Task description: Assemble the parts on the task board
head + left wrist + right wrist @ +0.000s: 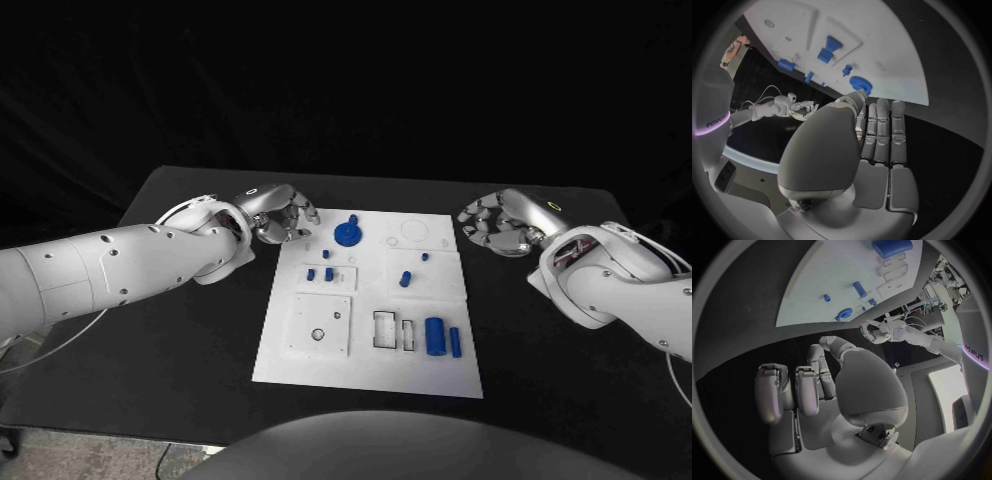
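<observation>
White and flat, the rectangular task board (433, 372) lies at the middle of the black table (173, 350). Small blue plastic parts sit on it: a round gear-like disc (348, 234) toward 12 o'clock, short pegs (319, 272) near the centre, a slanted peg (405, 279) just right of them, and two upright bars (443, 338) toward 5 o'clock. The silver left hand (277, 215) hovers off the board's far corner at 10 o'clock, fingers curled in on nothing. The silver right hand (500, 222) hangs at 2 o'clock, clear of the board, fingers likewise curled and holding nothing.
</observation>
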